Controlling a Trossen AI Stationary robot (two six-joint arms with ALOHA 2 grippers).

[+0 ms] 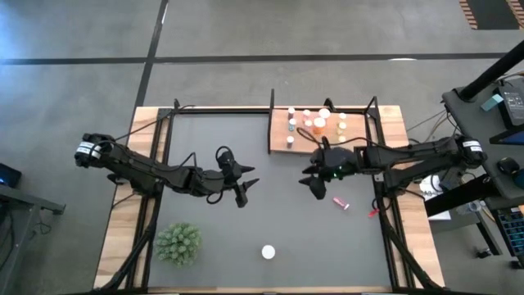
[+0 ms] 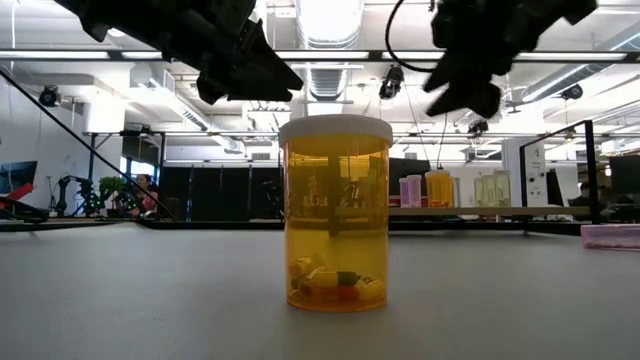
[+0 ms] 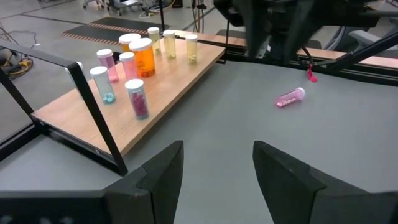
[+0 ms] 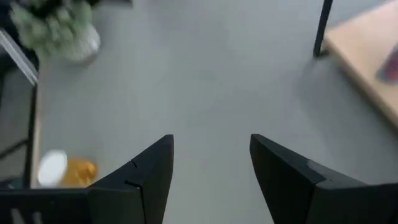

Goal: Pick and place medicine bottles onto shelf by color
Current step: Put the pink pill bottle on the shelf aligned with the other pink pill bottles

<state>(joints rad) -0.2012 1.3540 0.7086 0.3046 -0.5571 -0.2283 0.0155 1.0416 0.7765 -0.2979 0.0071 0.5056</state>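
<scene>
Overhead view of a dark grey mat (image 1: 270, 221) with two black robot arms above it. The left gripper (image 3: 217, 171) hovers near the mat's centre, its two fingers parted with only bare mat between them; it holds and touches nothing. The right gripper (image 4: 211, 171), at about 3 o'clock from centre, is likewise parted and empty.

The wooden shelf (image 1: 278, 141) lies at 1 o'clock on the mat and carries a cluster of small white-capped medicine bottles (image 3: 144, 57): orange, pink, pale yellow-green and clear. A pink bottle (image 1: 341, 202) lies on its side on the mat at 4 o'clock. An orange bottle (image 2: 335, 213) stands upright at 6 o'clock.

Only the low view shows that this orange bottle is see-through, with a few capsules at its bottom. The overhead and right wrist views show the spiky green plant (image 1: 178, 243) at 7 o'clock.
</scene>
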